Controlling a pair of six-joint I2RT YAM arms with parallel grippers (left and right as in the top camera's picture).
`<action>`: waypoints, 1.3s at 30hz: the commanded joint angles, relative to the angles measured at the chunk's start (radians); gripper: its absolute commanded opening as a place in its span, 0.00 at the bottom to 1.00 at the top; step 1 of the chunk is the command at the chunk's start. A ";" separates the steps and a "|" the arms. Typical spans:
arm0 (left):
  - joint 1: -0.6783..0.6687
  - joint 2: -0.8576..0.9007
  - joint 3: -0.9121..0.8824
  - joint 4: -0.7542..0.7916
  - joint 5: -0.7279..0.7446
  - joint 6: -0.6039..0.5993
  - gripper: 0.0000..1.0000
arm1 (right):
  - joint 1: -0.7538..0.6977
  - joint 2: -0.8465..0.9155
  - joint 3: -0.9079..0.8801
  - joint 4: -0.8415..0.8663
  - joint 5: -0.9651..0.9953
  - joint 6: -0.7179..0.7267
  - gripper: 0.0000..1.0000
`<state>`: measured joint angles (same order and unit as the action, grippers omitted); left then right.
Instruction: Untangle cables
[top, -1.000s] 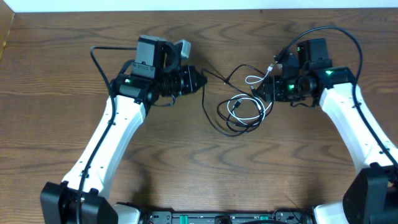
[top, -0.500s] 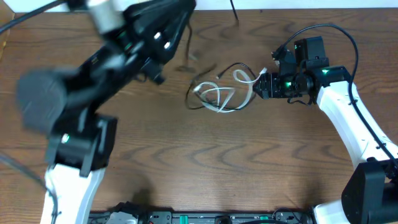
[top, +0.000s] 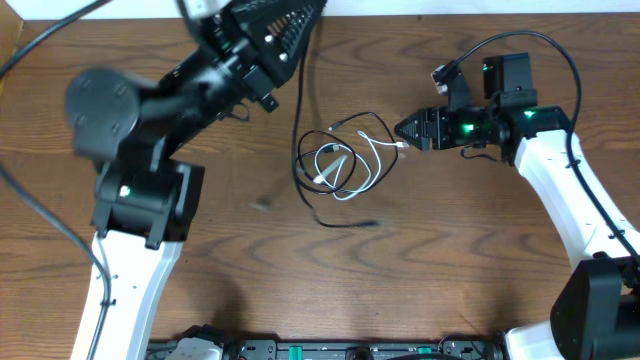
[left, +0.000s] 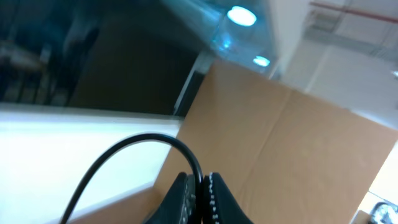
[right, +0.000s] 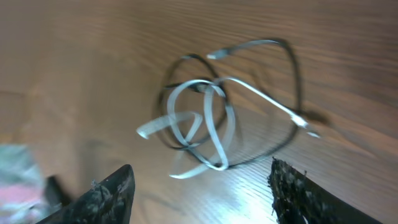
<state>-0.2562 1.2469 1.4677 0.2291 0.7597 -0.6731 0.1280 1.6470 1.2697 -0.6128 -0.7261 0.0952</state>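
Over table (top: 450, 260), L gripper (left: 199, 186) clamps blk cable (left: 143, 138); R gripper (right: 200, 167) apart nr tangle (right: 199, 124).

Two arms work at one counter (top: 480, 280): a left arm (top: 130, 290) and a right arm (top: 570, 190). Each carries one hand, so there are two hands, a left hand (left: 200, 193) and a right hand (top: 402, 130).

One black cable hangs from the left hand; the other cables lie in one tangle (top: 340, 170), midway along the counter and nearer its far edge. It holds one white cable (top: 325, 172). At least one black cable (top: 345, 224) in it is certain. The dark strands cross and overlap, so it cannot be told whether they are one, two or more. The plug ends are too small to count.
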 joint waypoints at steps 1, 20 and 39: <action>0.003 0.051 0.004 -0.077 0.008 0.027 0.08 | -0.010 -0.068 0.032 0.024 -0.241 -0.026 0.65; -0.124 0.203 0.003 -0.169 -0.103 -0.274 0.08 | 0.078 -0.292 0.032 0.320 -0.275 0.067 0.61; -0.188 0.204 0.003 -0.227 -0.117 -0.406 0.07 | 0.137 -0.220 0.032 0.663 -0.140 0.277 0.13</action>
<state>-0.4404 1.4513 1.4647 0.0196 0.6422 -1.0725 0.2615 1.4227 1.2930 0.0128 -0.9150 0.3153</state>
